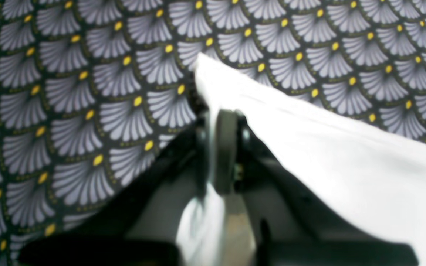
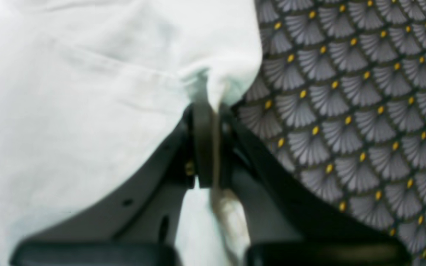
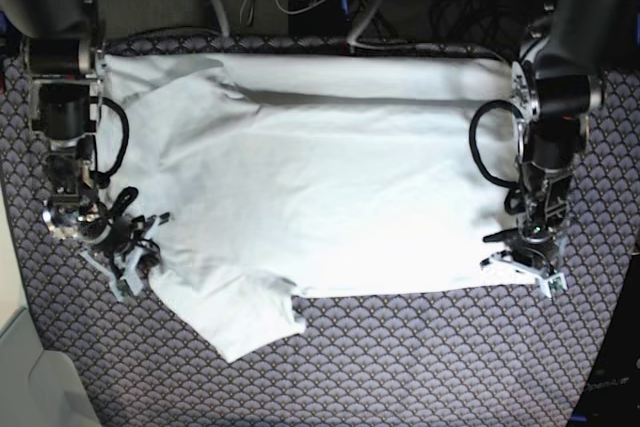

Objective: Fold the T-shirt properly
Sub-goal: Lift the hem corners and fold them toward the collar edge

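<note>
We see the T-shirt spread across the middle of the surface, lying on the scallop-patterned cloth that covers it. In the base view the shirt's long straight upper edge runs along the far side, one short sleeve juts toward the near side at lower left, and the body is lightly wrinkled. The right claw, at the left of the base view, sits at the shirt's edge just above that sleeve; in the right wrist view its jaws are pressed together on a pinched fold of the white fabric, with a strip of cloth trailing down between the fingers. The left claw, at the right of the base view, sits at the shirt's near right corner; in the left wrist view we find its jaws likewise closed on the shirt's edge, the corner of the cloth rising to a point above the fingertips while the rest of the shirt slopes away to the right over the patterned cloth. Both arms reach down from the far corners of the surface, with dark cables looped beside each wrist. The two claws stand well apart, one at each end of the garment's near edge.
</note>
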